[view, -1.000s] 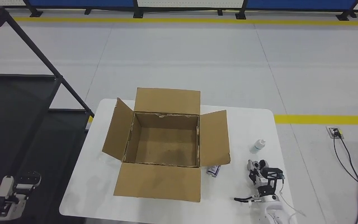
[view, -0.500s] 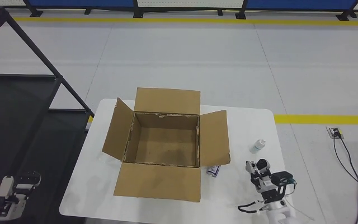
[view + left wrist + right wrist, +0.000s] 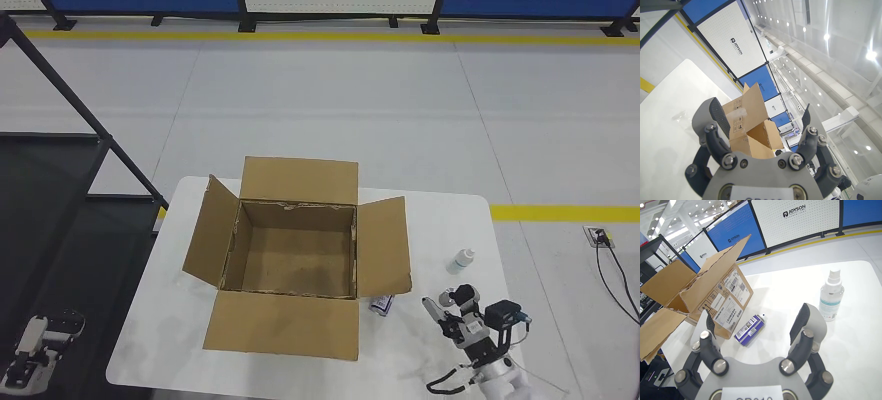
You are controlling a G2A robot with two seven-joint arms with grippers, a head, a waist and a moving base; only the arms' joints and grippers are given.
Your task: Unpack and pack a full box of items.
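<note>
The white table point(image 3: 440, 225) stood on a pale floor marked with yellow lines point(image 3: 300, 36). Blue and white panels point(image 3: 795, 220) fenced the far side of the room, and a black frame point(image 3: 90, 130) rose to the left of the table. The box point(image 3: 283, 325) sat on the table's left and middle part with all four flaps folded out, its brown bottom showing inside. The can point(image 3: 750, 330) lay on its side just beside the box's right wall, below the right flap. The bottle point(image 3: 831, 298) stood upright farther right, apart from the can and nearer the table's right edge. The right gripper point(image 3: 447, 301) hung over the near right part of the table, between the can and the bottle but closer to the robot. It was aimed toward the can and the box, with its jaws spread wide and nothing between them. The left gripper point(image 3: 45, 340) sat well off the table, beyond its near left corner. In the left wrist view it was tilted up toward the box and the ceiling, jaws likewise wide and bare.
</note>
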